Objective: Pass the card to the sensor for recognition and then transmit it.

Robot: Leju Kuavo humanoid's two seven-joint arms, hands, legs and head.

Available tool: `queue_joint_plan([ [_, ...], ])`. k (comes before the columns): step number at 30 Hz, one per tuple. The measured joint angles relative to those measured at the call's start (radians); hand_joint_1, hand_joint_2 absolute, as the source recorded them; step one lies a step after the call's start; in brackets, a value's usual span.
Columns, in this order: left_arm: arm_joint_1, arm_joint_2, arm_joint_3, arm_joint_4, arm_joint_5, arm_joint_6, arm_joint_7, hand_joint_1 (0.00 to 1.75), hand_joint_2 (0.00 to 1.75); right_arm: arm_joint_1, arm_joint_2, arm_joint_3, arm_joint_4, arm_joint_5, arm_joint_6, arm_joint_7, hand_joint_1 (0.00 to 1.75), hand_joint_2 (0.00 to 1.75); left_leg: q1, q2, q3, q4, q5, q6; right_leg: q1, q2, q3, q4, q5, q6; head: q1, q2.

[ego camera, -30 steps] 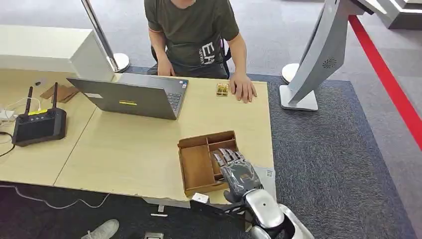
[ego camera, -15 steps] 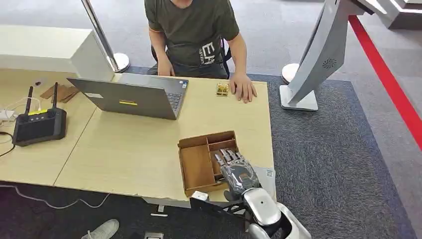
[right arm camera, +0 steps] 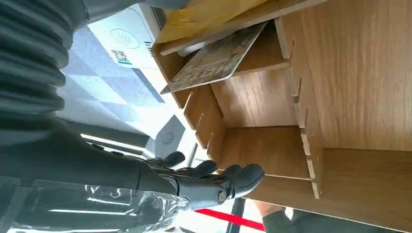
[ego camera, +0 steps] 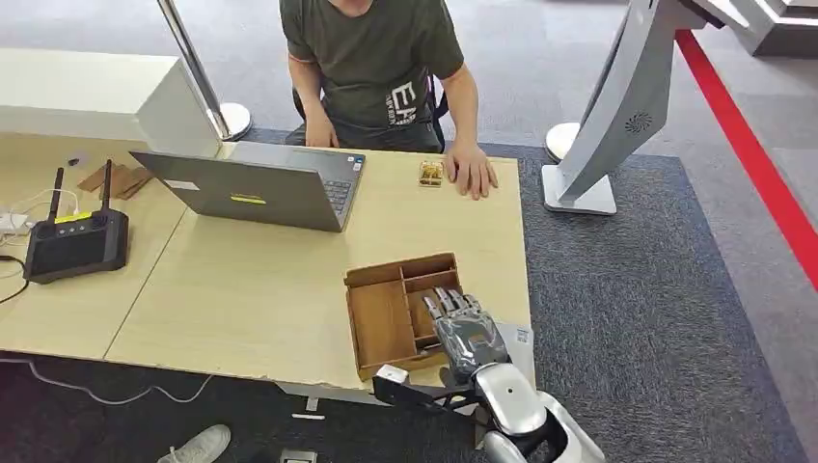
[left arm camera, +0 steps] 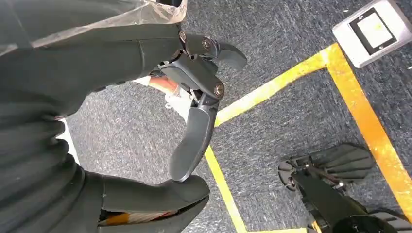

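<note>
One card [right arm camera: 218,60] in one wooden tray [ego camera: 381,323]

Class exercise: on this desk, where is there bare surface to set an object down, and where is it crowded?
Free: the wide desktop between the laptop, router and wooden tray. Crowded: the tray's right compartments under the right hand, and the far edge by the person's hand.

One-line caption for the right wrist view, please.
Right hand hovers open over the wooden tray, a card leaning in one end compartment.

Head view high, looking down; right wrist close, perhaps sideways; both share wooden tray [ego camera: 386,323].
</note>
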Motion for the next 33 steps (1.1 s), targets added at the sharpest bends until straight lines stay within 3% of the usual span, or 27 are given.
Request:
queue_joint_plan([
  [11, 0.0, 0.0, 0.0, 0.0, 0.0, 0.0, 0.004, 0.0, 1.75, 0.0, -0.006, 0.0, 0.0, -0.002, 0.002, 0.007, 0.05, 1.75, 0.0, 0.0, 0.0, 0.0, 0.0, 0.0, 0.0, 0.0, 0.0, 0.0, 0.0, 0.0, 0.0, 0.0],
  [12, 0.0, 0.0, 0.0, 0.0, 0.0, 0.0, 0.004, 0.0, 1.75, 0.0, -0.006, 0.0, 0.0, -0.005, 0.002, 0.007, 0.54, 1.75, 0.0, 0.0, 0.0, 0.0, 0.0, 0.0, 0.0, 0.0, 0.0, 0.0, 0.0, 0.0, 0.0, 0.0],
  [13, 0.0, 0.0, 0.0, 0.0, 0.0, 0.0, 0.005, 0.0, 1.75, 0.0, -0.006, 0.0, 0.0, -0.008, 0.005, 0.007, 1.47, 1.75, 0.0, 0.0, 0.0, 0.0, 0.0, 0.0, 0.0, 0.0, 0.0, 0.0, 0.0, 0.0, 0.0, 0.0],
  [14, 0.0, 0.0, 0.0, 0.0, 0.0, 0.0, 0.005, 0.0, 1.75, 0.0, -0.006, 0.0, 0.0, -0.013, 0.006, 0.007, 1.57, 1.75, 0.0, 0.0, 0.0, 0.0, 0.0, 0.0, 0.0, 0.0, 0.0, 0.0, 0.0, 0.0, 0.0, 0.0],
  [18, 0.0, 0.0, 0.0, 0.0, -0.001, 0.0, 0.008, 0.0, 1.75, 0.0, -0.007, 0.001, 0.0, -0.026, 0.012, 0.006, 1.75, 1.75, 0.0, 0.0, 0.0, 0.0, 0.0, 0.0, 0.0, 0.0, 0.0, 0.0, 0.0, 0.0, 0.0, 0.0],
  [33, 0.0, 0.0, 0.0, 0.0, 0.0, 0.0, 0.008, 0.0, 1.75, 0.001, -0.008, 0.002, 0.0, -0.06, 0.025, 0.016, 1.75, 1.75, 0.0, 0.0, 0.0, 0.0, 0.0, 0.0, 0.0, 0.0, 0.0, 0.0, 0.0, 0.0, 0.0, 0.0],
])
